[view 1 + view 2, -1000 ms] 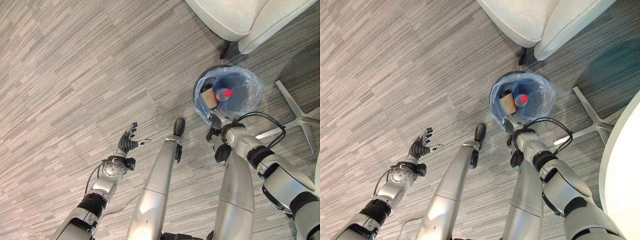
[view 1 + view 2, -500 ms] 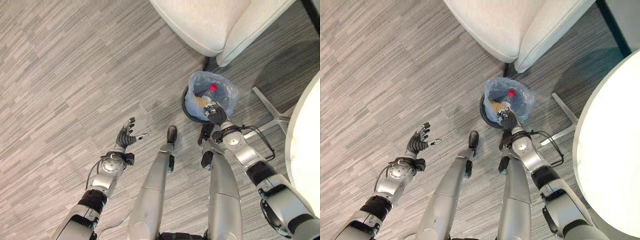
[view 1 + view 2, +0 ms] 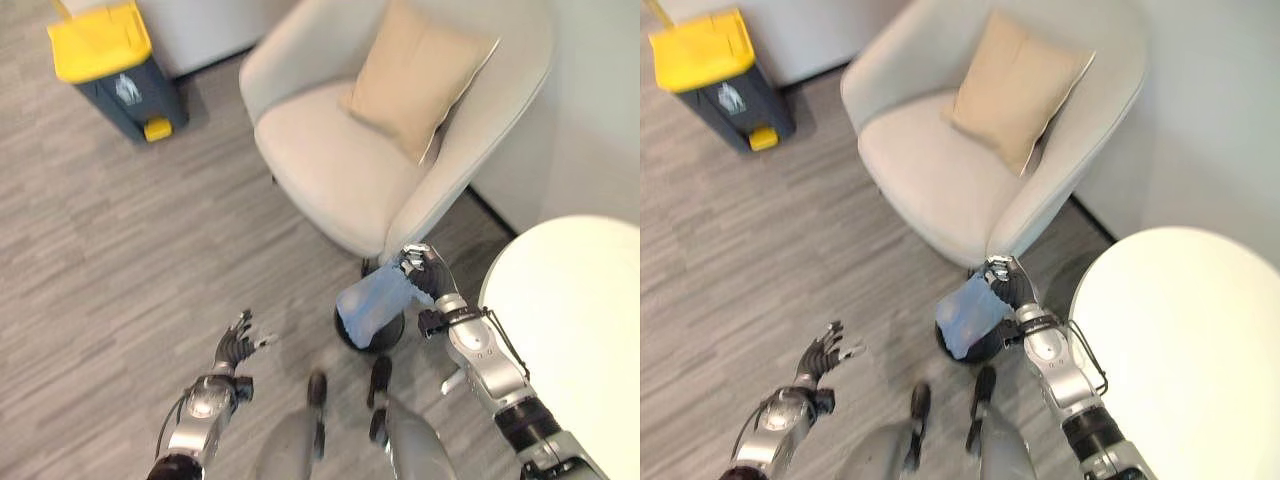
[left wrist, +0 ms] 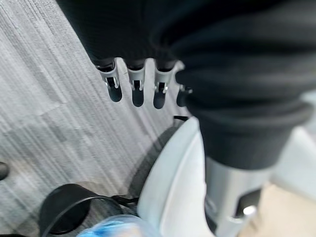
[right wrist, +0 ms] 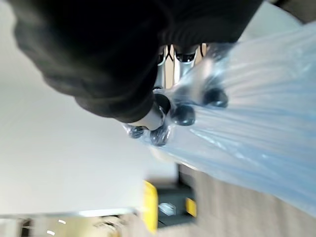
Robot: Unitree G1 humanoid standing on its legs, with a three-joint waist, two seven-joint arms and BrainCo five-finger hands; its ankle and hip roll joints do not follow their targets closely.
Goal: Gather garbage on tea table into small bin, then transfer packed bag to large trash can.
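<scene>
From the head cameras, I am seeing my right hand (image 3: 428, 274) gripping the top of the blue bag (image 3: 372, 304), which is hanging above the small black bin (image 3: 352, 335) close beside the armchair's edge (image 3: 420, 215), while my left hand (image 3: 236, 345) is hovering with fingers spread over bare floor. In the right wrist view, my fingers (image 5: 183, 114) are curling into bunched plastic, with the yellow-lidded trash can (image 5: 168, 210) far beyond.

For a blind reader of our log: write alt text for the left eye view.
The robot's right hand grips the top of a blue plastic bag, lifting it out of a small black bin on the grey floor, in front of a cream armchair with a tan cushion. Its left hand is open and empty; a yellow-lidded trash can stands far off, a white table at right.
</scene>
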